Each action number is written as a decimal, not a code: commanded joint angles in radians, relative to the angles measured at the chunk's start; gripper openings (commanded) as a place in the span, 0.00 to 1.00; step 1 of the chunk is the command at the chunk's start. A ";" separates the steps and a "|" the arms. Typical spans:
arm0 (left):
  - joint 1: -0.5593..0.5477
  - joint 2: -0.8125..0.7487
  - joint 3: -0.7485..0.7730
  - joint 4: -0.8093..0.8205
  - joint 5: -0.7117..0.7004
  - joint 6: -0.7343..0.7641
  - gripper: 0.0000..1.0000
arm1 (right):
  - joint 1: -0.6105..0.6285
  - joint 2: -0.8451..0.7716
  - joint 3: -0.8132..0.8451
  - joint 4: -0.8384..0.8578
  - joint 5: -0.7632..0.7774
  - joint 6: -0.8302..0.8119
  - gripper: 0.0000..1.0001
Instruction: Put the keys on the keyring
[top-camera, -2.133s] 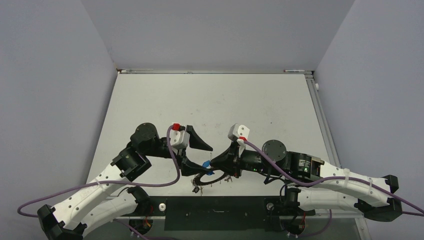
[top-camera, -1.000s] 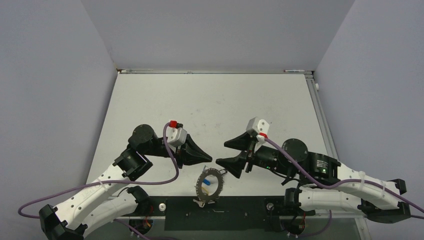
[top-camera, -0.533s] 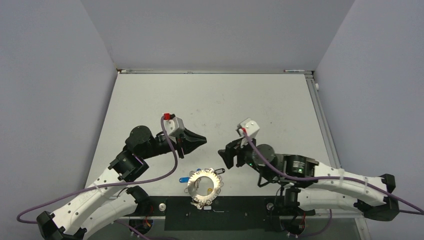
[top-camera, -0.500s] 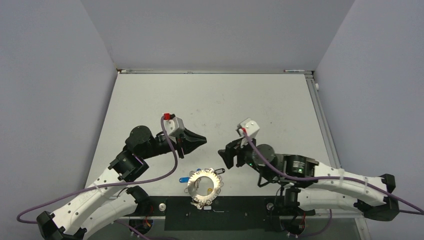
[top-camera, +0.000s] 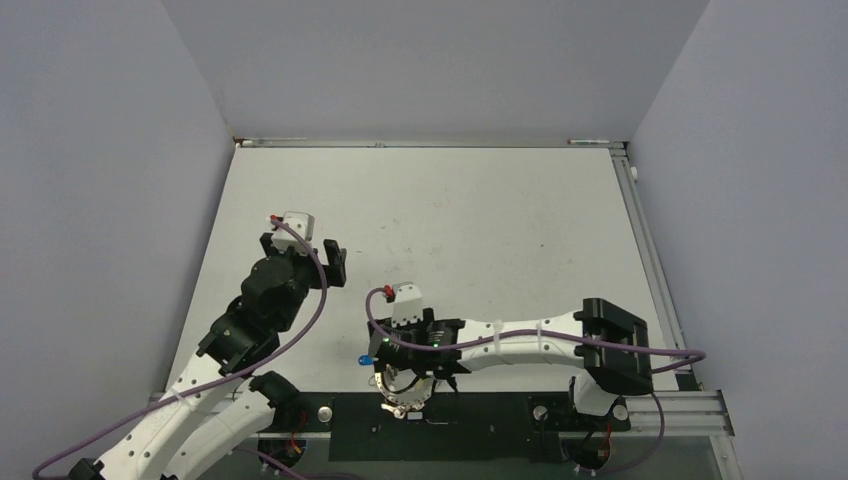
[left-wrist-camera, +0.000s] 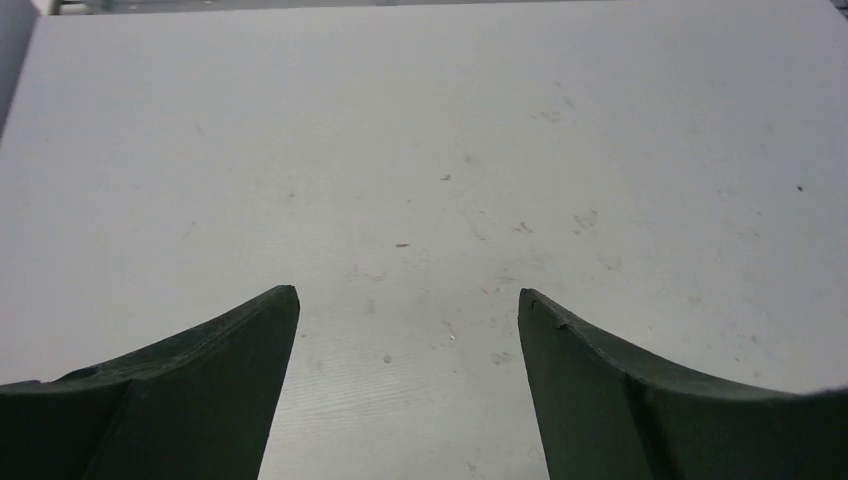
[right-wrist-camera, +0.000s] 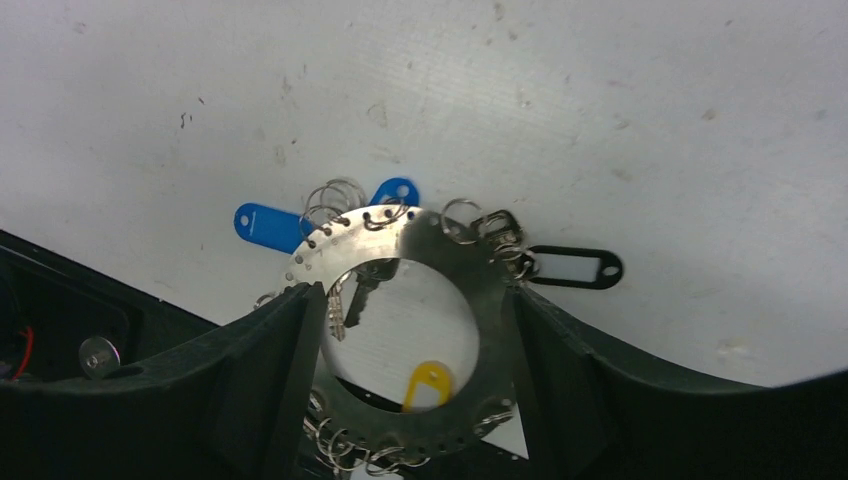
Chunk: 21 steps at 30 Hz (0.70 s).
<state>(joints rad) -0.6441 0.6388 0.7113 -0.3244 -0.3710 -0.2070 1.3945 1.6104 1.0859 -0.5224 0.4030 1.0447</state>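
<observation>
Right hand apart, straddling keyring at surface's near edge; closing might have nudged it off. Left hand apart, empty.

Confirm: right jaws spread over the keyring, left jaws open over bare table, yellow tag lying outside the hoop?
No. The yellow tag lies inside the hoop of the keyring, not outside it; the right wrist view shows it. The rest stands.

Both jaws apart; left arm folded, right arm stretched leftward.
</observation>
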 joint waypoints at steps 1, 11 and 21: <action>0.057 -0.052 -0.008 -0.007 -0.207 -0.029 0.80 | 0.043 0.096 0.145 -0.061 0.002 0.174 0.77; 0.063 -0.178 -0.035 -0.001 -0.235 -0.017 0.83 | 0.065 0.383 0.411 -0.250 -0.003 0.380 0.79; 0.033 -0.250 -0.042 0.001 -0.243 -0.002 0.84 | 0.085 0.548 0.639 -0.513 0.036 0.436 0.75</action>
<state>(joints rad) -0.5941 0.4088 0.6655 -0.3408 -0.5919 -0.2241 1.4612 2.1567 1.6840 -0.8936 0.3992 1.4178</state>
